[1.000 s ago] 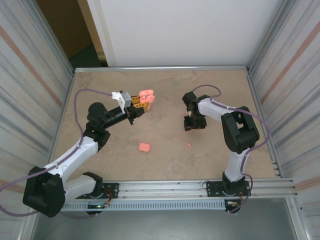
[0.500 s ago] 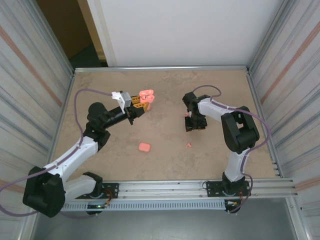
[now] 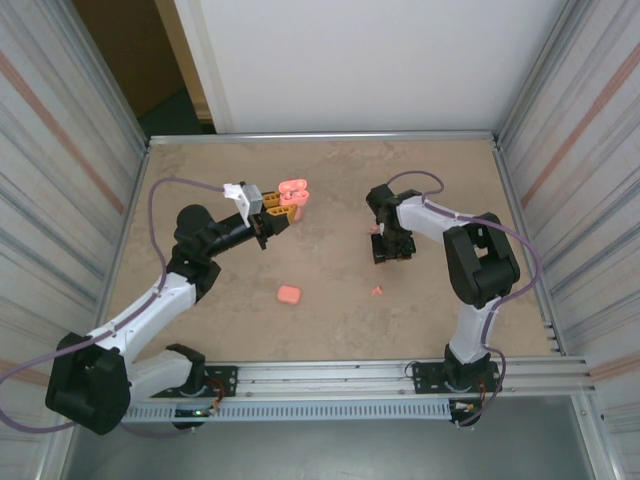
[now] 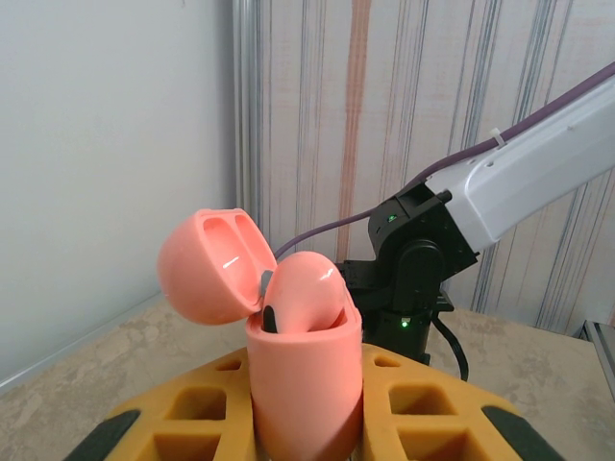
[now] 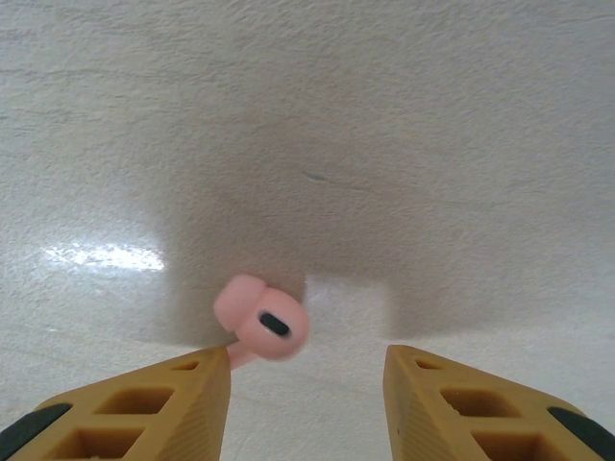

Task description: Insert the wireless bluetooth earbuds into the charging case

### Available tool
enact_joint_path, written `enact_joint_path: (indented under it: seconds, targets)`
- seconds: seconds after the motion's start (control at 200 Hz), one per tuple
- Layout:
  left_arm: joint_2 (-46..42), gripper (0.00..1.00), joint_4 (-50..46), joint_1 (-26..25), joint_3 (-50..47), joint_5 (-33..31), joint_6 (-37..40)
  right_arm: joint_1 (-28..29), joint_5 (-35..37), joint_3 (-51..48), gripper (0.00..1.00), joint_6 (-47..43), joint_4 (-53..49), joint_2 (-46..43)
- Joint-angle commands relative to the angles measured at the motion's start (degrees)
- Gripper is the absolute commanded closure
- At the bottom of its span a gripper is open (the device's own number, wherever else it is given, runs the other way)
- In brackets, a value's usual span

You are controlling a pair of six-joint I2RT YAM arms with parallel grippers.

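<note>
My left gripper (image 3: pixel 274 216) (image 4: pixel 306 423) is shut on a salmon-pink charging case (image 3: pixel 293 192) (image 4: pixel 303 384) and holds it upright above the table. The case's lid (image 4: pixel 207 264) is flipped open, and one earbud (image 4: pixel 306 293) sits in the body. My right gripper (image 3: pixel 386 247) (image 5: pixel 307 375) points down at the table, its jaws apart. A pink earbud (image 5: pixel 261 327) (image 3: pixel 372 230) lies on the table against its left finger (image 5: pixel 187 399), well clear of the right finger (image 5: pixel 442 394). Another earbud (image 3: pixel 377 291) lies nearer the front.
A second, closed pink case (image 3: pixel 289 294) lies on the table's middle front. Corrugated metal walls stand on the left (image 3: pixel 70 180) and right (image 3: pixel 580 170), a white panel (image 3: pixel 360 60) at the back. My right arm (image 4: pixel 423 259) stands beyond the held case.
My right gripper has narrowed its jaws a little and shifted slightly over the earbud. The left arm and its case have not moved.
</note>
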Motion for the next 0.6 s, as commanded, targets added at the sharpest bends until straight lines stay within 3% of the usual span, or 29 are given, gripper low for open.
enact_joint_path:
  seconds: [0.0,0.12,0.596]
  targets:
    - [0.0,1.00,0.3,-0.2,1.8,-0.8,1.0,-0.5,-0.6,-0.3,0.54,-1.1,-1.0,-3.0]
    - [0.2,1.00,0.4,-0.2,2.0,-0.6,0.9,-0.7,-3.1,0.1,0.52,-0.8,0.8,-2.9]
    - [-0.6,1.00,-1.0,-0.3,2.1,-1.0,1.7,-0.6,-1.8,1.9,0.51,-1.2,0.4,2.3]
